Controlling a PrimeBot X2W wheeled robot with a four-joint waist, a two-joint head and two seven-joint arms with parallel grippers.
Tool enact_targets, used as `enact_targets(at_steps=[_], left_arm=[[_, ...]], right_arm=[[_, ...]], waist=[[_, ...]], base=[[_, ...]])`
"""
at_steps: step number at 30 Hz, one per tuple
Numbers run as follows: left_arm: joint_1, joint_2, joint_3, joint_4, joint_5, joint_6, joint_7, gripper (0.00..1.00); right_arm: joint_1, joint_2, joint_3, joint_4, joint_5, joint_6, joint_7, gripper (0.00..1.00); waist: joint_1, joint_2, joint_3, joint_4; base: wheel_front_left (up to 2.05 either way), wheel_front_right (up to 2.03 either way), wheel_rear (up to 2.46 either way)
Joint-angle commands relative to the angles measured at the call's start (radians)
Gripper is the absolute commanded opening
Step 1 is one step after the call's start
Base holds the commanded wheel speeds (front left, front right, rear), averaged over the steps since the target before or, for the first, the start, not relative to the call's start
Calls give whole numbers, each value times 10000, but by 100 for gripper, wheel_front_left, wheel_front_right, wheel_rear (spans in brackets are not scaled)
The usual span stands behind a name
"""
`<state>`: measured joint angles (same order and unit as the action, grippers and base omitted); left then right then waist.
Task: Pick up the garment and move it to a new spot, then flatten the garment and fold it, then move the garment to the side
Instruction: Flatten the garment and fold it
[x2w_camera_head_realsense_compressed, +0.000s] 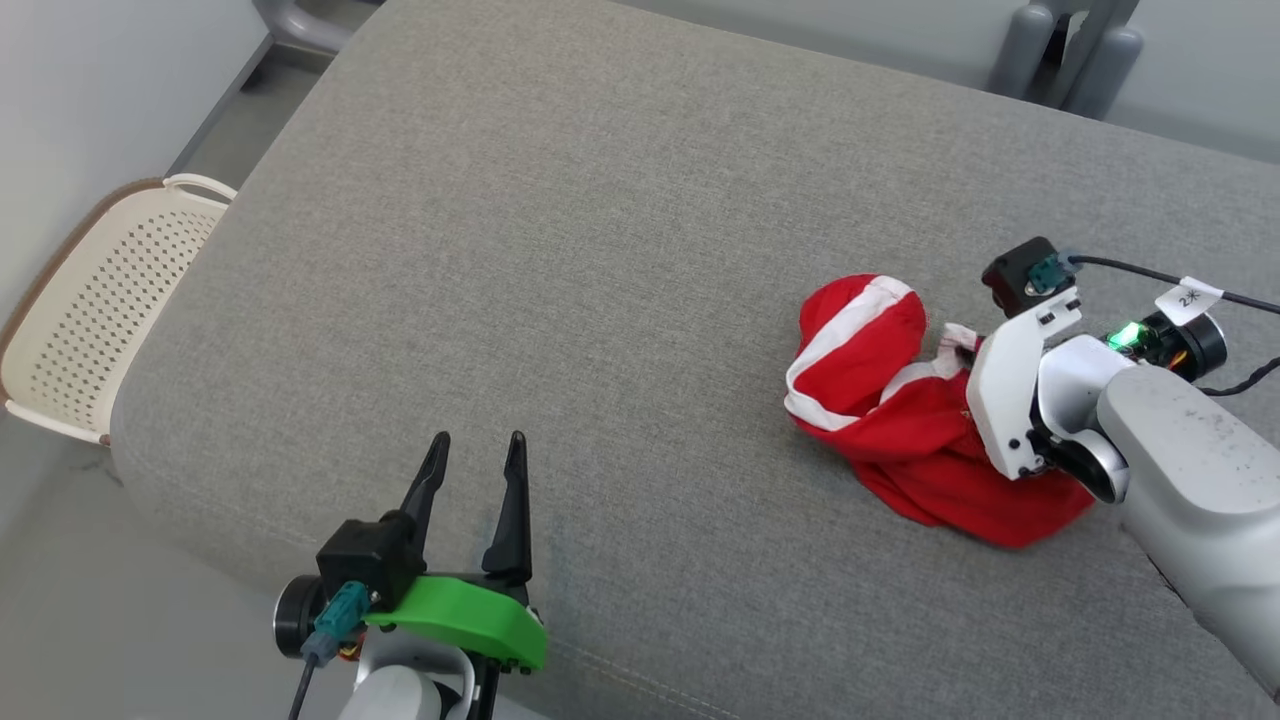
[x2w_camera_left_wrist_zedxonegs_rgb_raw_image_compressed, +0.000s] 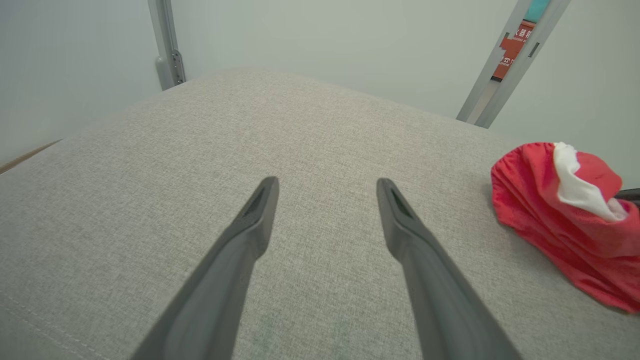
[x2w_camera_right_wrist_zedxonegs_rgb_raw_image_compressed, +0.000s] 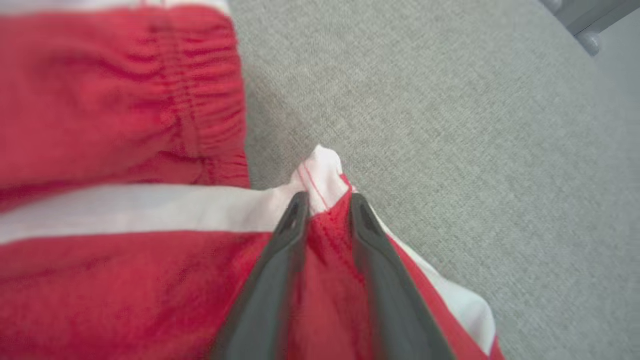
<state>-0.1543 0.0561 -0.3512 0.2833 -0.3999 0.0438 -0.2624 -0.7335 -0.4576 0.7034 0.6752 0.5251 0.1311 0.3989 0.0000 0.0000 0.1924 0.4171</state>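
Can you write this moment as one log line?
right gripper: closed on garment | left gripper: open, empty | step: pickup

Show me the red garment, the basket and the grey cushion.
garment (x2w_camera_head_realsense_compressed: 880, 350), head view, red bunched cloth.
basket (x2w_camera_head_realsense_compressed: 100, 300), head view, perforated wall.
cushion (x2w_camera_head_realsense_compressed: 600, 250), head view, bare middle.

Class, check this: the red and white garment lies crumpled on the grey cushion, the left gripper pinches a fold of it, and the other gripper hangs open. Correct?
Not quite: the right gripper pinches the fold of the garment, as the right wrist view shows; the left gripper is the one hanging open. The rest stands.
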Motion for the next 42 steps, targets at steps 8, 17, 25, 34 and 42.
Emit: enact_targets(at_steps=[8, 17, 25, 34, 42], left_arm=[[-197, -13, 138, 98, 186, -78, -28, 100], [-1, 79, 359, 95, 337, -50, -29, 100], [268, 267, 517, 30, 341, 33, -27, 100], [406, 512, 569, -178, 319, 171, 120, 100], [458, 625, 527, -299, 240, 210, 211, 100]], right_arm=[[-852, 400, -493, 418, -475, -9, -1861, 0], [-1362, 975, -1152, 168, -645, -9, -3795, 0], [854, 1113, -1618, -1156, -779, -9, -5155, 0], [4410, 1989, -3661, -2200, -2099, -10, -6323, 0], [6217, 3457, -5829, -2766, -3295, -12, -6651, 0]], waist=[[0, 0, -120, -451], [0, 0, -525, -1083], [0, 0, -958, -2015], [0, 0, -1134, -2808], [0, 0, -1183, -2924]], base=[[0, 0, 0], [0, 0, 0], [0, 0, 0], [0, 0, 0], [0, 0, 0]])
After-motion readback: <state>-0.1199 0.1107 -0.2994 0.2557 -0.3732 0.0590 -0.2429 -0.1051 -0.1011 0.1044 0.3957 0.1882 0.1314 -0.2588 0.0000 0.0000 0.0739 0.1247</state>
